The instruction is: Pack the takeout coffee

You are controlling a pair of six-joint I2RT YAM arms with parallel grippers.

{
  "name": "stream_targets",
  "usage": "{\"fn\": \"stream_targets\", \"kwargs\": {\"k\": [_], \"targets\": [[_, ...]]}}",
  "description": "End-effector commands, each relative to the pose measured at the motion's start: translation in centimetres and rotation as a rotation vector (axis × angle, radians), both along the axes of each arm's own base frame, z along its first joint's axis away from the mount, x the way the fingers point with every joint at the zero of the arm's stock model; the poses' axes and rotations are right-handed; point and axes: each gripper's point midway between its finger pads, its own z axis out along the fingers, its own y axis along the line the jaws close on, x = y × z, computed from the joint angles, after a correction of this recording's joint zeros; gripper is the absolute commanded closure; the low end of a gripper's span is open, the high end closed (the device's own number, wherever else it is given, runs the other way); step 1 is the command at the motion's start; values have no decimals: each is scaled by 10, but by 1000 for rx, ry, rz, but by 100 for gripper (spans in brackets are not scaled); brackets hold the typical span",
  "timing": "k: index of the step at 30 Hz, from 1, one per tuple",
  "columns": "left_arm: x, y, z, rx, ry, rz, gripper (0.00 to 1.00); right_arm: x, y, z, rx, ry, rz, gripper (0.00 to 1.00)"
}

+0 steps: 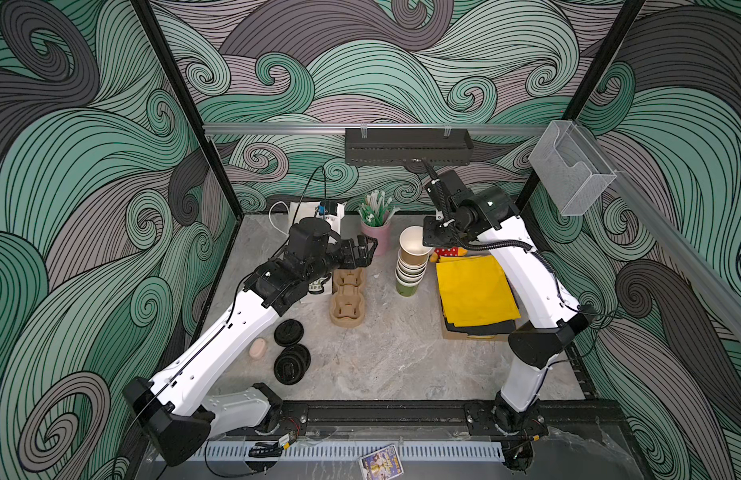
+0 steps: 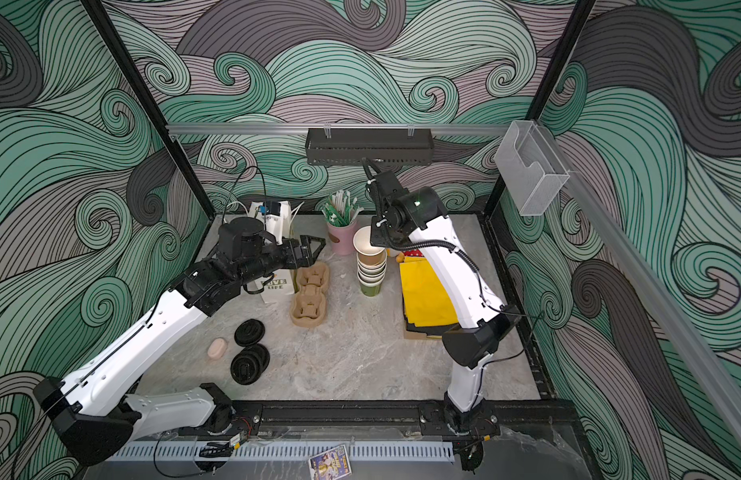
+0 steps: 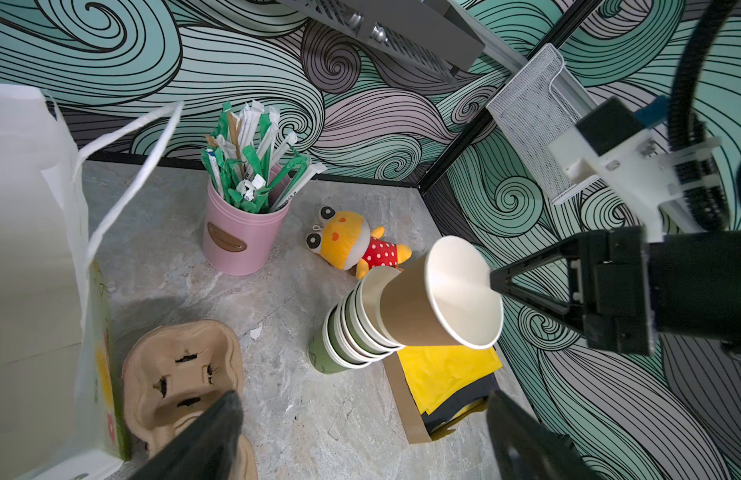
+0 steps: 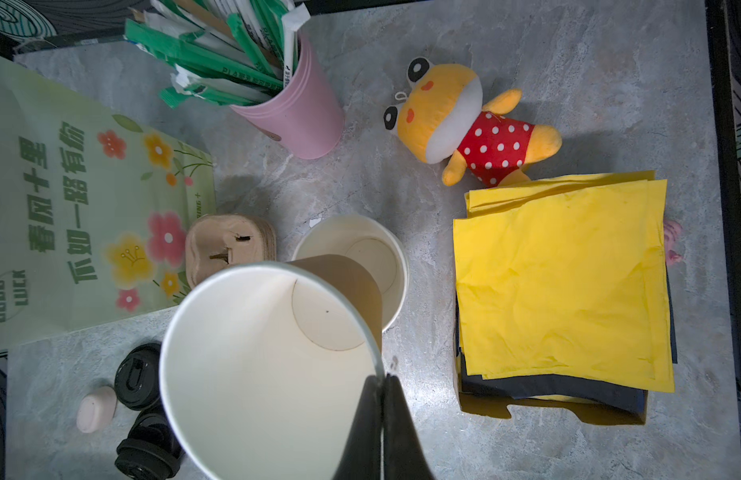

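Found paper bag (image 4: 69, 208) upright beside empty pulp cup carrier (image 1: 348, 303). Noted cup stack (image 1: 408, 278) mid-table. Located 1 brown cup (image 3: 418, 311), lidless, tilted, base at stack's mouth. Clamped on its rim: right gripper (image 4: 380, 380). Spread wide, empty, near carrier: left gripper (image 3: 360, 401). Loose lids (image 1: 292, 353) front left.

Risk 1: thin rim pinch, likely slip or crush.
Risk 2: nested cup dragged along, stack toppled.
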Motion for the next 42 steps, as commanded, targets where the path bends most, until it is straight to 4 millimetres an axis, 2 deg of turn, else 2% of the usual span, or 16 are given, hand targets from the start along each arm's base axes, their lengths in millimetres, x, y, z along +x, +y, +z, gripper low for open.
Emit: {"fn": "stream_targets", "kwargs": {"k": [1, 4, 7, 12, 16, 20, 24, 28, 31, 35, 42], "targets": [[-5, 3, 15, -7, -9, -1, 6, -16, -4, 28, 59, -51, 12, 100], [-10, 10, 17, -8, -11, 16, 6, -36, -6, 41, 66, -76, 59, 100], [-16, 18, 16, -14, -2, 40, 6, -58, -5, 44, 62, -81, 105, 100], [-31, 36, 8, -17, 38, 89, 6, -92, 7, 26, 22, -73, 175, 100], [-48, 56, -3, -11, 88, 142, 6, -115, 28, -10, 75, -45, 195, 100], [-64, 84, -18, -15, 138, 243, 6, -132, 52, -60, 170, -29, 171, 100], [-78, 116, -38, -10, 186, 377, 6, -142, 60, -109, 168, 21, 130, 100], [-93, 144, -59, -13, 228, 506, 6, -143, 64, -144, 112, 23, 121, 100], [-102, 161, -71, -33, 247, 585, 6, -142, 63, -163, 79, 40, 105, 100], [-111, 176, -80, -60, 257, 657, 6, -142, 61, -179, 46, 54, 96, 100], [-116, 182, -89, -89, 267, 688, 6, -143, 54, -198, -2, 78, 72, 100]]}}
